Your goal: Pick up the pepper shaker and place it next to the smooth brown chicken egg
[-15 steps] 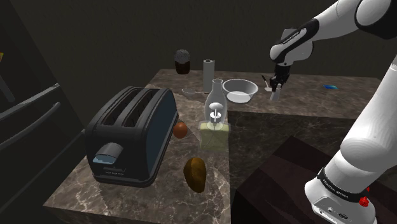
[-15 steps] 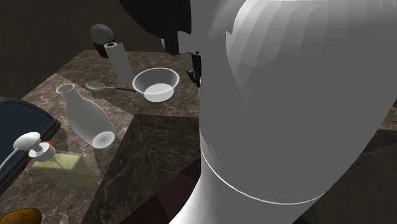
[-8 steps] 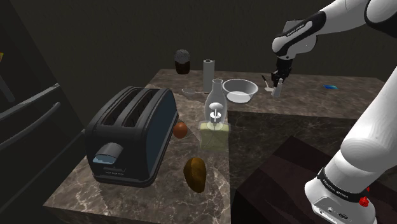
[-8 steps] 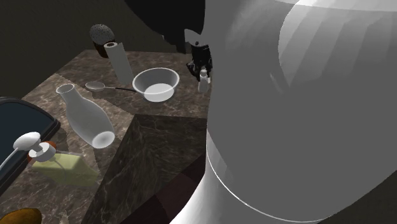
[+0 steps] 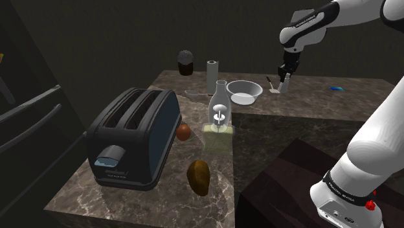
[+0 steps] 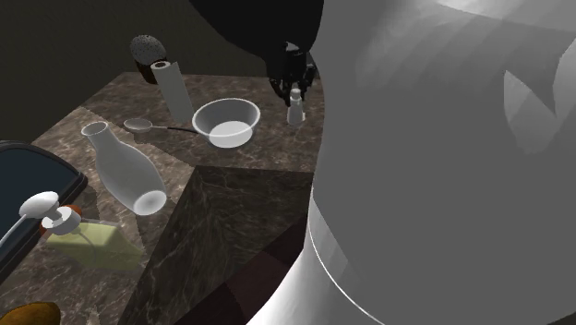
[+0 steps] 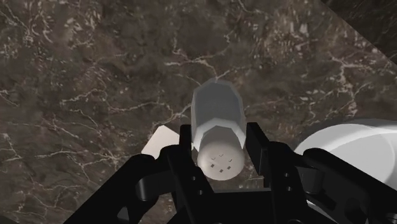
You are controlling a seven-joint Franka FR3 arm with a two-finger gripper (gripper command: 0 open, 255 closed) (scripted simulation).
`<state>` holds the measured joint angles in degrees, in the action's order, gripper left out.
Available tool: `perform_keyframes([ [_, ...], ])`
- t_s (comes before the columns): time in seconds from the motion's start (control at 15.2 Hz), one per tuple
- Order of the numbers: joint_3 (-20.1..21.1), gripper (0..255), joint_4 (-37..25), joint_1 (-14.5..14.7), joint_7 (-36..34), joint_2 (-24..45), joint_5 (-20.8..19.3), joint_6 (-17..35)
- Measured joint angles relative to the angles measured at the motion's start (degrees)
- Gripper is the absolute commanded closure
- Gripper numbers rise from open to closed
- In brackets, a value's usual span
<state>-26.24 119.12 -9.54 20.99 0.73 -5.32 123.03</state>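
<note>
lower arm band (image 5: pixel 346 189): small white lettering on a dark ring, too small to read
upper arm band (image 5: pixel 304 19): a line of white lettering on dark, not legible
toaster (image 5: pixel 133 133): faint pale marks low on the front, illegible
pepper shaker (image 7: pixel 218 121): plain white, small holes in the cap, no lettering
readable text anywhere: none

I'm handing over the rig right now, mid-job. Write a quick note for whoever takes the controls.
Gripper: fingers shut on the pale grey pepper shaker, clasped at its sides, at the far end of the marble counter beside the white bowl.
Smooth brown egg: near the black toaster, untouched.
Done: grasp.
Left: carry the shaker across to the egg, set it down upright beside it, release.
</note>
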Motion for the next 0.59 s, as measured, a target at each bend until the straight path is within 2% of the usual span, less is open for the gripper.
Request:
perform_keyframes([
  [0.59, 0.19, 255, -4.76, 0.18, -0.12, -2.30, -0.80, -6.88],
])
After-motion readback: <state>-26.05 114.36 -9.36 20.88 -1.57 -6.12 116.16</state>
